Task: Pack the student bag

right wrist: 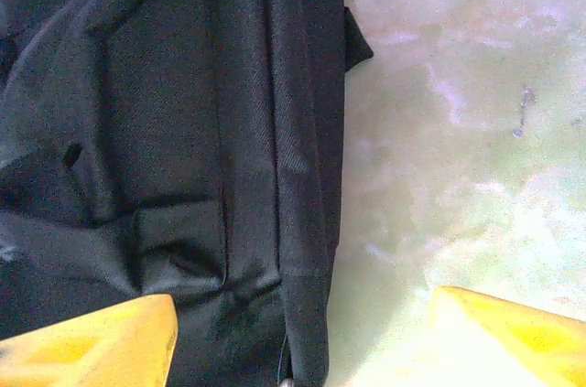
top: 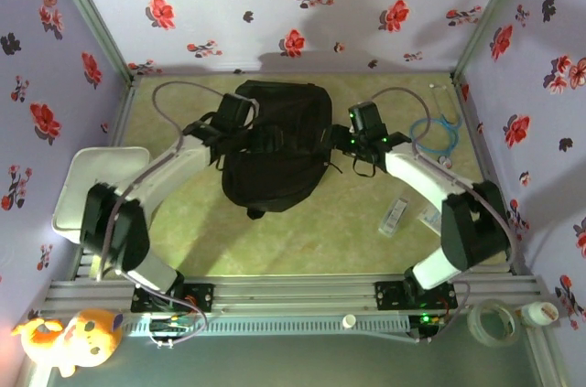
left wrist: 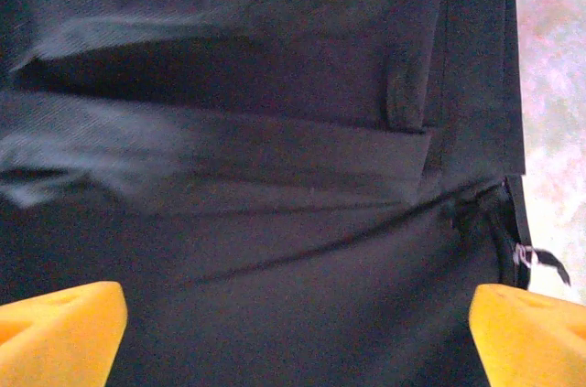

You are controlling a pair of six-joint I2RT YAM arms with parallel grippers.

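Note:
The student bag (top: 279, 145) is a large black fabric backpack lying flat in the middle of the table, rounded end toward me. My left gripper (top: 245, 122) hovers over the bag's upper left part. In the left wrist view its yellow fingertips (left wrist: 57, 332) stand wide apart over black fabric (left wrist: 275, 222), open and gripping nothing. My right gripper (top: 350, 140) is at the bag's right edge. In the right wrist view it (right wrist: 302, 341) is open, and the bag's side seam (right wrist: 302, 222) runs between the yellow fingers (right wrist: 87, 341), with bare table to the right.
A white tray (top: 96, 181) sits at the left edge. A blue coiled stethoscope (top: 436, 135) lies at the back right, and small packets (top: 394, 218) lie near the right arm. A plush toy (top: 69, 339) and a tape roll (top: 494, 323) sit in front of the rail.

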